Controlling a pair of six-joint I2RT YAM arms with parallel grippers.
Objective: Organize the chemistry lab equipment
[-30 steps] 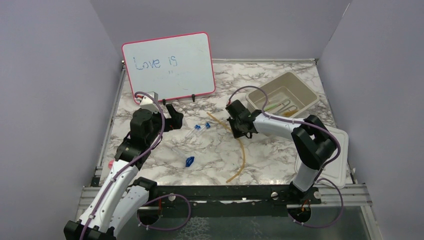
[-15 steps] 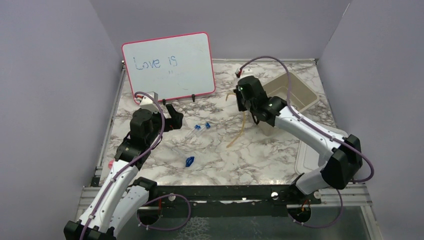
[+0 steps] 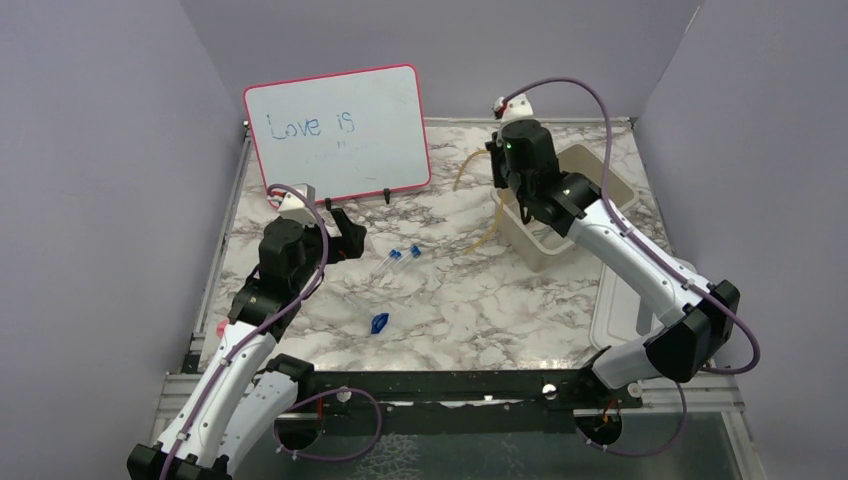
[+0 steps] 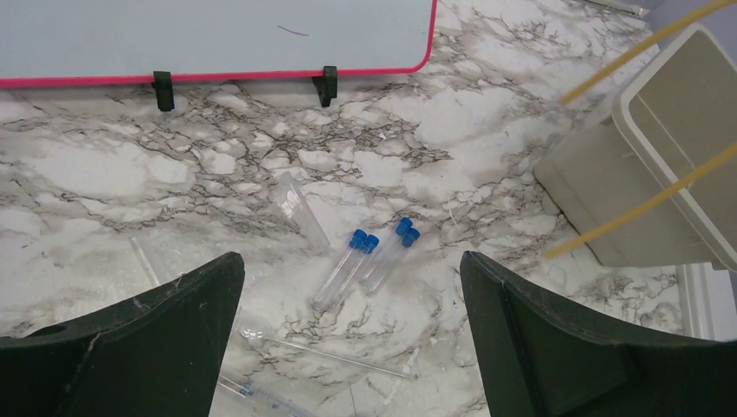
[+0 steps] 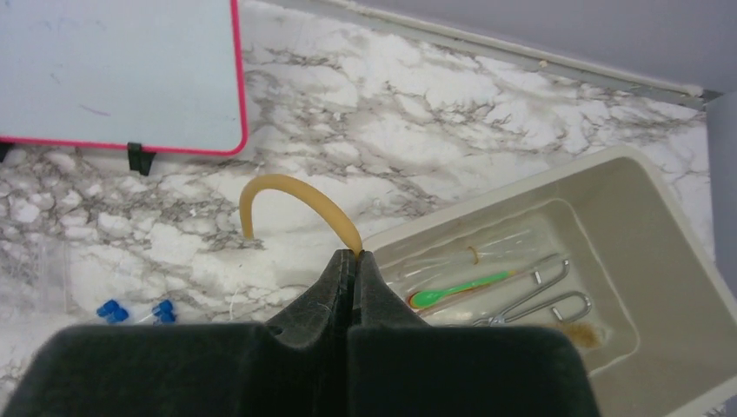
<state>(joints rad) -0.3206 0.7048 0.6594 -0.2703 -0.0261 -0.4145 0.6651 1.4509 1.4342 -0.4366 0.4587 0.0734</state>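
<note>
My right gripper (image 5: 350, 254) is shut on the long amber rubber hose (image 5: 287, 187), held high over the left corner of the beige tub (image 5: 660, 217). From the right gripper (image 3: 500, 188) the hose (image 3: 489, 235) hangs in two strands beside the tub's left wall. A green-tipped stick (image 5: 456, 289) and thin wire tongs (image 5: 539, 295) lie inside the tub. Clear tubes with blue caps (image 4: 348, 265) lie on the marble ahead of my open left gripper (image 4: 348, 261), which holds nothing. A small blue piece (image 3: 379, 323) lies nearer the front.
The pink-framed whiteboard (image 3: 338, 132) stands at the back left. The tub's lid (image 3: 625, 310) lies at the right under the right arm. An uncapped clear tube (image 4: 300, 208), a thin glass rod (image 4: 330, 352) and a graduated pipette (image 4: 252, 395) lie near the left fingers.
The right arm has lifted the hose off the table and carried it back and right to the tub's left corner. The left arm has not moved.
</note>
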